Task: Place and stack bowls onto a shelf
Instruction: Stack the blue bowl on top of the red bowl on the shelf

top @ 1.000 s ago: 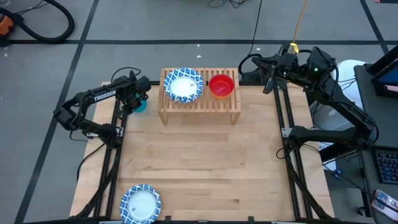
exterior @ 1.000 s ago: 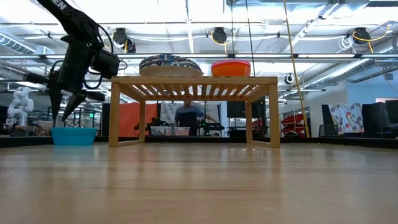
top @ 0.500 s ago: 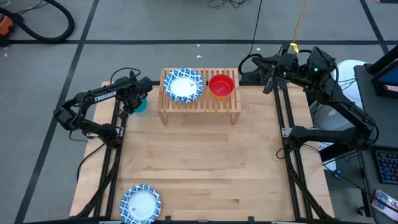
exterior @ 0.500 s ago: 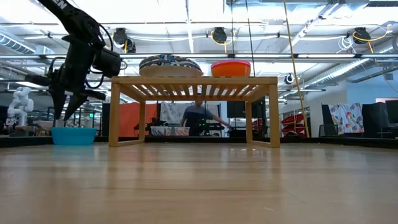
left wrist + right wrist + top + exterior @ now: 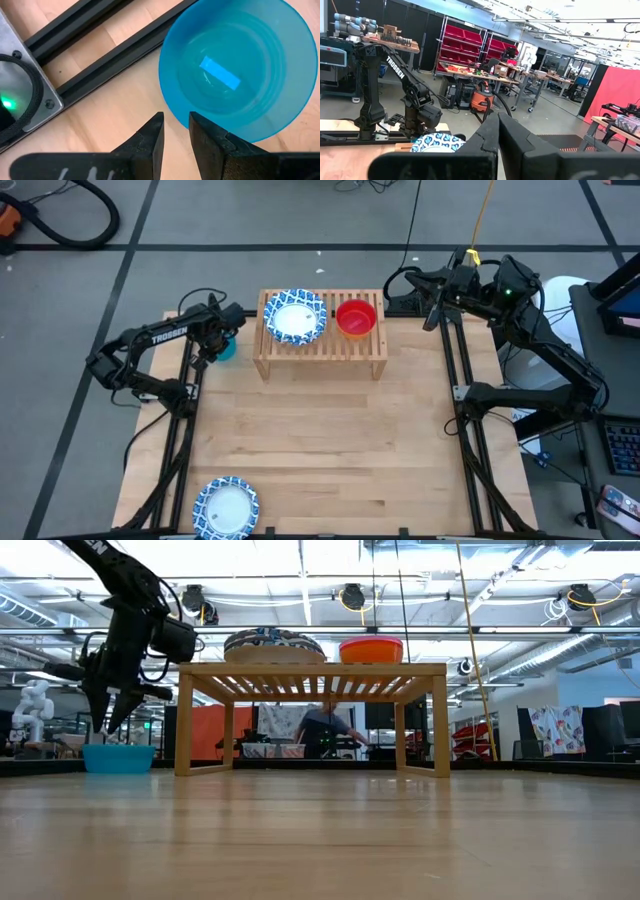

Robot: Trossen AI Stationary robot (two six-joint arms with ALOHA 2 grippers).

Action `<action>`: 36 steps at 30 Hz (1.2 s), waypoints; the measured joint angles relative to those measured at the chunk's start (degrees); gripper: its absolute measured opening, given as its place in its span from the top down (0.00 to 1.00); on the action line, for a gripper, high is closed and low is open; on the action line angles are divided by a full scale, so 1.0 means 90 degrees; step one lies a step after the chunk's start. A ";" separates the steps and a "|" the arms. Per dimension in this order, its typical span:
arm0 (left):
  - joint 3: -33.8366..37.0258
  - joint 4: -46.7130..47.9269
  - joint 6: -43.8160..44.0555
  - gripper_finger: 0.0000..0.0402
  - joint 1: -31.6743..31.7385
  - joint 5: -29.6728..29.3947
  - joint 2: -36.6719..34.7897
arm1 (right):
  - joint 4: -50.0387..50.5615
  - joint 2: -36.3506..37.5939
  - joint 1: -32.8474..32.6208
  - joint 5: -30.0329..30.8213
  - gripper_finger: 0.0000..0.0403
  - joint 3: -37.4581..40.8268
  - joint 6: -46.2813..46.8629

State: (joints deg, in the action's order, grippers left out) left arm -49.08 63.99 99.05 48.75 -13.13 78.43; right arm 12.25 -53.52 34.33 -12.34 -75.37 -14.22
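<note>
My left gripper (image 5: 175, 131) hangs above the teal bowl (image 5: 239, 67), fingers pointing down, a narrow gap between them, nothing pinched. In the wrist view the fingertips sit over the bowl's near rim, one tip over bare wood, the other overlapping the rim edge. Can't tell whether it touches; in the low view the tips (image 5: 103, 721) sit clearly above the bowl (image 5: 118, 757), so apart.

Landmark: the shelf (image 5: 321, 345), at the far middle of the table (image 5: 320, 450). The teal bowl (image 5: 226, 348) stands on the tabletop just beside the shelf's left leg, upright, empty. My left gripper (image 5: 205, 356) is over that same spot.

On the shelf's slatted top: a blue-patterned bowl (image 5: 295, 316) on the left half, a red bowl (image 5: 355, 317) on the right half, side by side, close together. From the low view the patterned one (image 5: 274, 643) looks like more than one dish stacked, count unclear; the red bowl (image 5: 371, 648) shows an orange-looking band low on its side.

Another blue-patterned bowl (image 5: 226, 508) lies well apart from the shelf, at the near left edge of the table.

My right gripper (image 5: 432, 317) waits off the shelf's right side, above the table's far edge, fingers (image 5: 512, 132) pressed together, empty.

A person (image 5: 322, 730) shows in the room behind, seen under the shelf.
</note>
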 joint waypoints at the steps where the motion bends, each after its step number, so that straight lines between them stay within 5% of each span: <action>1: 0.0041 -0.0024 -0.0017 0.76 0.0000 0.0002 0.0000 | 0.0000 0.0000 0.0002 -0.0001 1.00 0.0000 0.0000; 36: 0.0485 -0.0829 0.0349 0.76 0.0002 -0.0268 -0.0166 | 0.0120 -0.0002 0.0002 -0.0001 1.00 0.0000 -0.0002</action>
State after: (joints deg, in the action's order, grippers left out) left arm -44.71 56.52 102.19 48.77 -15.54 76.94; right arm 13.33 -53.53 34.35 -12.34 -75.37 -14.24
